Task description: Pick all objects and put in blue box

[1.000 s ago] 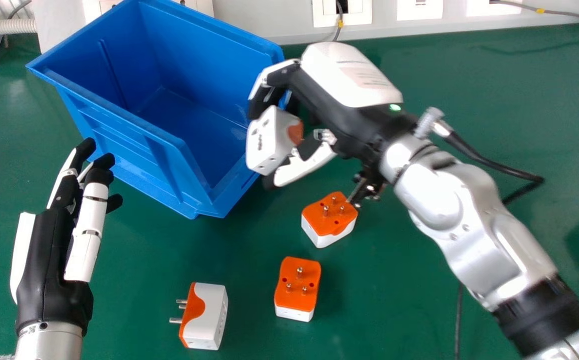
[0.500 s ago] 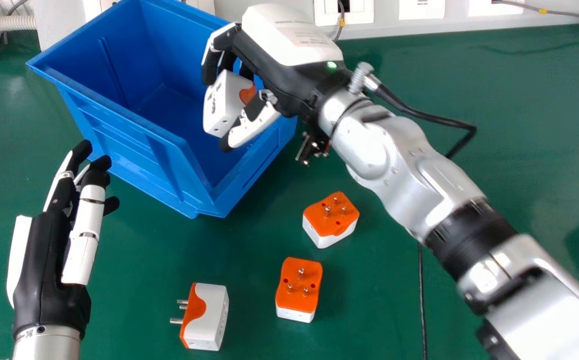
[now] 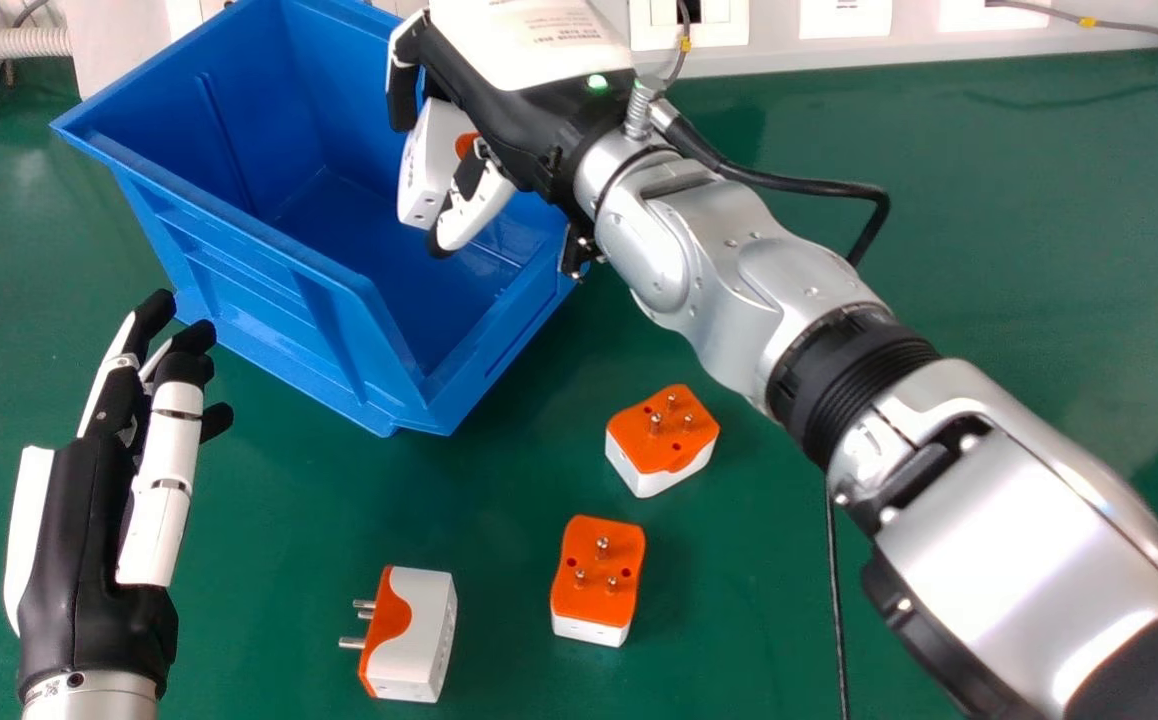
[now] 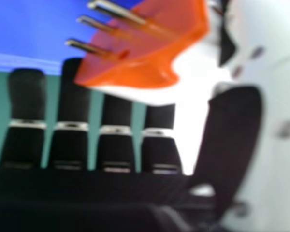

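White-and-orange plug is hanging over the mouth of the blue box, inside its outline in the head view; height above the floor of the box hard to judge. Right hand is holding it, fingers bending round one side, thumb closing on the other. Pins are pointing away from the thumb in the right hand view.

Step in hand, as I am reading it: the placing of this plug, just ahead of release. Next move is calling for a check that the whole plug is clear of the rim, a little lowering, then thumb and fingers easing apart together. Risk: a pin or corner catching on the fingers, and the plug tipping as it drops.

Outward, on the desk, three more are waiting. Upper plug is sitting pins up, nearest the box. Middle plug is sitting pins up too, closer to the robot. Side plug is lying over, its pins pointing to the robot's left; likely needing a different grasp.

Left hand is resting idle at the view's left, fingers loosely extended, holding nothing.
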Motion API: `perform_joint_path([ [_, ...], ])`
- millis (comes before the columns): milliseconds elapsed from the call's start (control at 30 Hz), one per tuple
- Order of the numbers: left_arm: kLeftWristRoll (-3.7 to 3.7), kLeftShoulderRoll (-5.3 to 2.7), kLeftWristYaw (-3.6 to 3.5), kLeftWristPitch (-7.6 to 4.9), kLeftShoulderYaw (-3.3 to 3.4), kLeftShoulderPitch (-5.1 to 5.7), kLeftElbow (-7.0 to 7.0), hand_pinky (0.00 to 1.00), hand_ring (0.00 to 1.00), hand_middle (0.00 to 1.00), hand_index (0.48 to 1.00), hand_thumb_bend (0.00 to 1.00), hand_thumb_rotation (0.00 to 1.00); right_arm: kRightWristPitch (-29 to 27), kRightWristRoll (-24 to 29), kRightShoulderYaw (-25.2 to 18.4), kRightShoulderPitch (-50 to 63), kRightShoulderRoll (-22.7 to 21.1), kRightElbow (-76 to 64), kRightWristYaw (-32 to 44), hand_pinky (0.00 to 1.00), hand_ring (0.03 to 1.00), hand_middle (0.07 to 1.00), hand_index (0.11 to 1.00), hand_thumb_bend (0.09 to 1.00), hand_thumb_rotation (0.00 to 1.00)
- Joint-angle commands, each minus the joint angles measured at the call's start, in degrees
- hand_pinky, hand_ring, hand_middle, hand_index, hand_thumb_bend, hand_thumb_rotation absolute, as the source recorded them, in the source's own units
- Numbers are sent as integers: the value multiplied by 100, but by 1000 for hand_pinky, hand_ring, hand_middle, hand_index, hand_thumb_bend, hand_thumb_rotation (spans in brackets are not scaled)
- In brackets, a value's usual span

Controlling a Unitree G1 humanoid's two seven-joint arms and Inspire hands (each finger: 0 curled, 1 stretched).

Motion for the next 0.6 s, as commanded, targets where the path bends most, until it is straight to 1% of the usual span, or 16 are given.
perform_joint_path([
  [0,13,-21,25,-125,-1,87,-180,828,899,892,925,261,849,32,22,9,-431,86,28,-134,332,440,552,525,489,0],
  [67,20,-65,25,-158,-19,159,-236,828,899,893,925,261,849,61,62,-18,-469,121,80,-114,333,440,549,528,490,0],
  [133,25,-118,24,-202,-46,274,-321,828,899,893,926,261,850,85,113,-58,-495,167,127,-87,334,439,546,531,490,0],
  [233,-15,-167,7,-230,-61,433,-449,828,899,893,927,262,850,69,151,-96,-501,210,159,-114,334,438,544,533,490,0],
  [333,-43,-222,-1,-212,-80,588,-586,830,900,894,930,271,851,123,145,-84,-511,276,191,-109,337,438,535,532,492,0],
  [433,-84,-296,-3,-165,-113,771,-789,832,902,895,932,278,852,106,125,-52,-496,311,194,-138,339,437,529,536,492,0],
  [500,-110,-335,-15,-156,-127,863,-868,834,903,896,933,286,854,88,119,-40,-485,322,201,-142,343,434,525,537,492,0],
  [567,-121,-369,-15,-138,-151,934,-943,836,905,898,935,293,855,58,110,-26,-472,338,222,-128,345,431,521,539,492,0],
])
